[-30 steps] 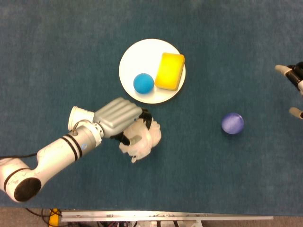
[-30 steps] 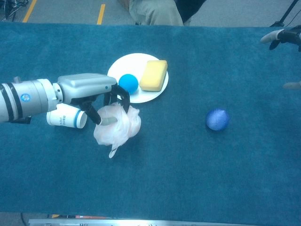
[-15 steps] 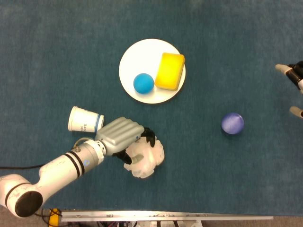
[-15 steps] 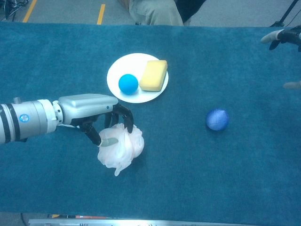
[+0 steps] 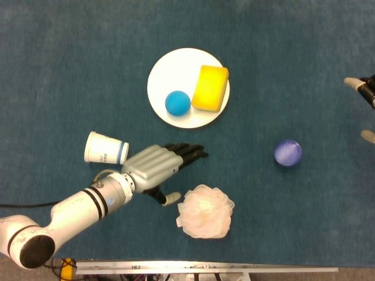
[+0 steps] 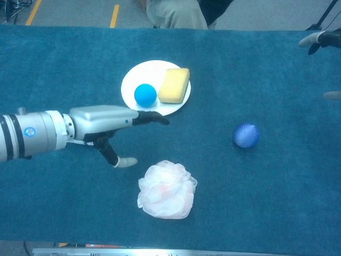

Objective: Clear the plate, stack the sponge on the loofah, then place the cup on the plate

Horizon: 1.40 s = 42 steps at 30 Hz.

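The left hand (image 5: 161,170) lies flat and low over the blue bench (image 5: 70,70), palm down, fingers stretched out toward the right and the thumb splayed toward the near edge. It holds nothing. Its forearm runs in from the lower left corner.

Half a second ago this hand was wrapped around the loofah (image 5: 205,212); the fingers have since let go and straightened. The loofah now sits on the bench by itself, just right of the thumb tip and apart from it, nearer the front edge than before.

The cup (image 5: 106,148) lies on its side just left of the hand's knuckles in the head view; in the chest view the arm hides it entirely. The plate (image 5: 161,73) stands beyond the hand, carrying the yellow sponge (image 5: 210,88) and a blue ball (image 5: 177,102) side by side. A purple ball (image 5: 287,152) rests well to the right.

The right hand (image 5: 366,96) is cut off at the right edge of both views. Only spread fingertips show, with nothing seen between them.
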Tool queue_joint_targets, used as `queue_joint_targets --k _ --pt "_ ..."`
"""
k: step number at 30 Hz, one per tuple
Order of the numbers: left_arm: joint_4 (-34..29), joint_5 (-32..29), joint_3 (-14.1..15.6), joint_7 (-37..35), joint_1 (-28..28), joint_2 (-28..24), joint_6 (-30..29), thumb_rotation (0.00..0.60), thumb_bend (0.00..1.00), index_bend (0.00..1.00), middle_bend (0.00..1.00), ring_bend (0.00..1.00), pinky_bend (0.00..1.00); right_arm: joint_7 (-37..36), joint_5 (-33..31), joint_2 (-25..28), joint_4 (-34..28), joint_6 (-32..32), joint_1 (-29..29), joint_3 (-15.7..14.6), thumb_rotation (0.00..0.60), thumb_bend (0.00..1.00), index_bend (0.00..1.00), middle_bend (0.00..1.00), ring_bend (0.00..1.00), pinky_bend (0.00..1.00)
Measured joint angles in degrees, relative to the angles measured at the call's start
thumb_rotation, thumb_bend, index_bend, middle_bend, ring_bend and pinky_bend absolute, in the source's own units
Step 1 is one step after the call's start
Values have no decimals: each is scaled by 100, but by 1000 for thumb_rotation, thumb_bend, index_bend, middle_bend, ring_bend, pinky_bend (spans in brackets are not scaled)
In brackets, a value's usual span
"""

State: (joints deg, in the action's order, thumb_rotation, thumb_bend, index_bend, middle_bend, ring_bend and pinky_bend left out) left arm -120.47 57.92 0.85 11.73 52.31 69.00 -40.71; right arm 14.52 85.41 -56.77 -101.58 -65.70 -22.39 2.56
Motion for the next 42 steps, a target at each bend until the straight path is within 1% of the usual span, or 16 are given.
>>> queue_joint_targets --k 8,12,17,21,25,32,37,42 --pt "153 173 -96 148 -80 -123 -473 600 357 0 0 0 100 49 38 -2 -53 -18 8 -15 600 0 192 321 244 403" --pt "410 268 -154 164 -207 -106 -774 600 358 6 0 0 100 113 124 1 -118 -61 27 -45 600 0 192 321 244 403" --pt "838 271 -226 173 -297 9 -931 600 357 13 10 0 103 186 184 12 -209 -96 46 -69 600 0 192 321 244 403" --pt "1258 196 -273 231 -287 183 -918 600 358 14 9 0 103 241 181 18 -256 -102 58 -76 600 0 192 321 244 403" --pt "1650 -14 -346 299 -227 443 -825 600 358 14 8 0 103 255 146 29 -266 -105 71 -73 600 0 192 321 244 403" --pt "2001 -265 -432 404 -112 740 -667 600 357 14 2 0 103 261 87 24 -237 -89 79 -63 600 0 192 321 244 403" --pt "2236 -413 -493 526 -36 953 -658 600 341 15 7 0 103 252 64 23 -215 -84 80 -53 600 0 192 321 244 403" --pt "2484 -577 -555 597 47 1164 -616 600 330 39 17 0 103 225 55 35 -218 -102 85 -37 600 0 192 321 244 403"
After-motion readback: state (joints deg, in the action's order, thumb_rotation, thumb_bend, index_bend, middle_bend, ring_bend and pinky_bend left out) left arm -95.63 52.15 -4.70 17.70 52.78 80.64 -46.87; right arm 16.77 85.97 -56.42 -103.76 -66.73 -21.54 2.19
